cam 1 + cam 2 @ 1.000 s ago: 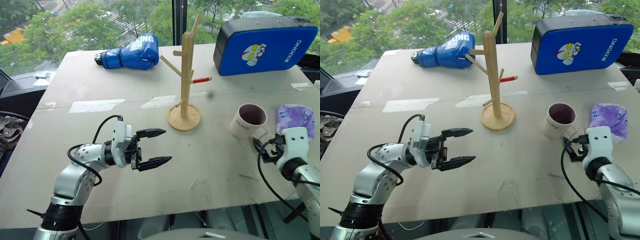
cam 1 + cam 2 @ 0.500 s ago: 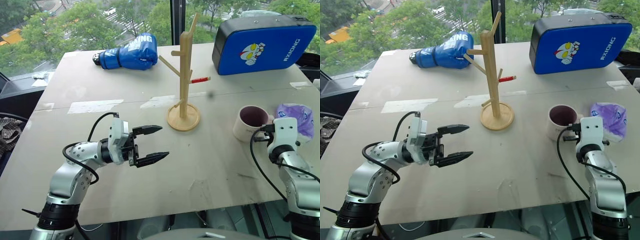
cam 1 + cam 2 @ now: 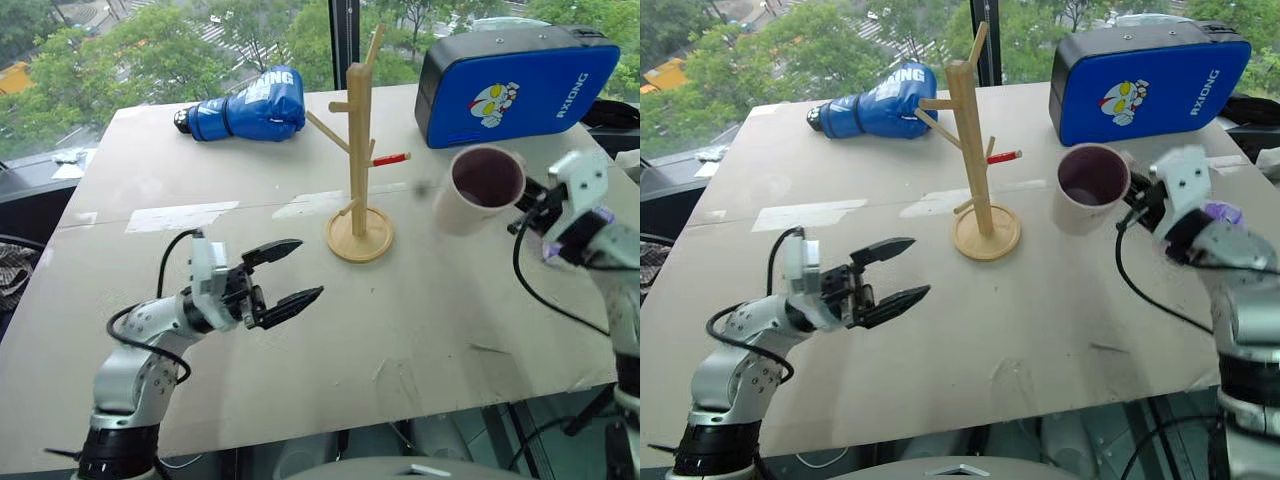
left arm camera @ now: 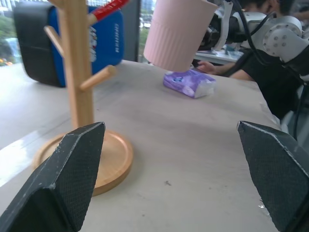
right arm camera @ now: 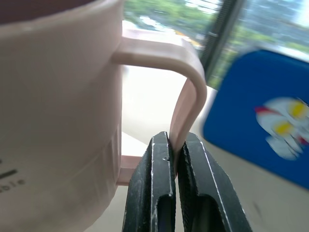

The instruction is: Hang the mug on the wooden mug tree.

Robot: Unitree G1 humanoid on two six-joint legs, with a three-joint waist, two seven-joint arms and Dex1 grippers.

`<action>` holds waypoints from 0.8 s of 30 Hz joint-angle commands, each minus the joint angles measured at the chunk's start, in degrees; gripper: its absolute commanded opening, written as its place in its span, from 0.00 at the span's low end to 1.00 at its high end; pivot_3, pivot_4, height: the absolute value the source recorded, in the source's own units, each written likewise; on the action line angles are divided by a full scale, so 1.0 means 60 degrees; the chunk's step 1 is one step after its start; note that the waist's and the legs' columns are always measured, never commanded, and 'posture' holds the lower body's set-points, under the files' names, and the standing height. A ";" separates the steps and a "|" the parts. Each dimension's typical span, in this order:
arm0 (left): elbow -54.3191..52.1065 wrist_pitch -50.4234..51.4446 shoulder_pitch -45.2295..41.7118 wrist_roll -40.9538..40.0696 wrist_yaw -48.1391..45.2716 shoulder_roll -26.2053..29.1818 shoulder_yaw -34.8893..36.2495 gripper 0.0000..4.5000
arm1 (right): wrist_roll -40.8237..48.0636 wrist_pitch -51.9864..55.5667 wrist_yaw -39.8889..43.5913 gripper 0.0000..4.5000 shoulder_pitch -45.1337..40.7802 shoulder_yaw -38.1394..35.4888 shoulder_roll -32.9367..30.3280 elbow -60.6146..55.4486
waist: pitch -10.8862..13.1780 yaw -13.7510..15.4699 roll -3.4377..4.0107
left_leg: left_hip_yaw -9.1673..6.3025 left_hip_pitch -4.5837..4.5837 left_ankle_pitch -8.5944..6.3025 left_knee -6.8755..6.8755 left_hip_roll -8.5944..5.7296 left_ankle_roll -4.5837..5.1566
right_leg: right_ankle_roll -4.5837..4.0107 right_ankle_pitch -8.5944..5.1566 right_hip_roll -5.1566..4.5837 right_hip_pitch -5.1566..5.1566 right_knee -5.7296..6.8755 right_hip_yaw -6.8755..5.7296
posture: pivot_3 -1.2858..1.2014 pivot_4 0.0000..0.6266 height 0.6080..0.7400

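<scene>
The right gripper (image 5: 177,159) is clamped on the loop handle of the mug (image 3: 478,188), both black fingers pinching the handle's outer bar, and it holds the mug in the air above the right side of the table (image 3: 420,330), tilted so the maroon inside shows. From the mug, the wooden mug tree (image 3: 358,150) lies toward the table's middle, near but clearly apart, with bare tabletop between them. The tree's post stands upright on its round base; its pegs slant upward, and the red-tipped peg (image 3: 392,159) is the one reaching out toward the mug's side. The mug hangs at about that peg's height, its handle on the side away from the tree, toward the gripper. I judge that the coming move turns on this: the handle loop has to be brought round to face a peg's tip and slid down along the peg's slant.

The right arm is the nearer one and already has the mug. The left gripper (image 3: 288,274) hovers over the table's near-left part, jaws spread with nothing between them, pointing toward the tree's base but well short of it.

Around them: a purple tissue pack (image 4: 188,83) lies near the right edge, a blue boxing glove (image 3: 245,105) by the far-left corner, and a blue pad (image 3: 510,85) at the far-right corner. None of these stands between mug and tree.
</scene>
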 commanded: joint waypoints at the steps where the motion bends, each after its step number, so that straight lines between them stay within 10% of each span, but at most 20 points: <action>1: -0.0400 -0.0248 0.0374 -0.0487 -0.0116 -0.0036 0.0479 1.00 | 0.0035 -0.0207 0.1383 0.01 -0.1495 0.0759 -0.0311 0.1077 | 0.0005 0.0016 -0.0006 | -0.0009 -0.0007 0.0000 0.0003 0.0000 0.0000 | 0.0000 0.0000 -0.0002 0.0000 -0.0004 -0.0011 | 0.52 0.24 1.00; 11: -0.1548 0.0154 0.1267 -0.0872 0.1011 -0.0236 0.0596 1.00 | -0.0962 -0.0785 0.3236 0.01 -0.4936 0.2804 0.0564 0.4362 | 0.0008 0.0014 -0.0012 | -0.0006 -0.0024 -0.0001 -0.0003 -0.0001 0.0000 | -0.0002 0.0001 -0.0007 -0.0015 -0.0010 -0.0004 | 0.52 0.24 1.00; 24: -0.2417 0.0436 0.1362 -0.0898 0.2142 -0.0356 0.0379 1.00 | -0.2153 -0.2101 0.4375 0.06 -0.6039 0.3714 0.1527 0.6678 | 0.0008 0.0012 -0.0010 | -0.0006 -0.0066 0.0000 -0.0005 -0.0003 -0.0003 | -0.0004 0.0002 -0.0004 -0.0068 0.0004 -0.0002 | 0.52 0.24 1.00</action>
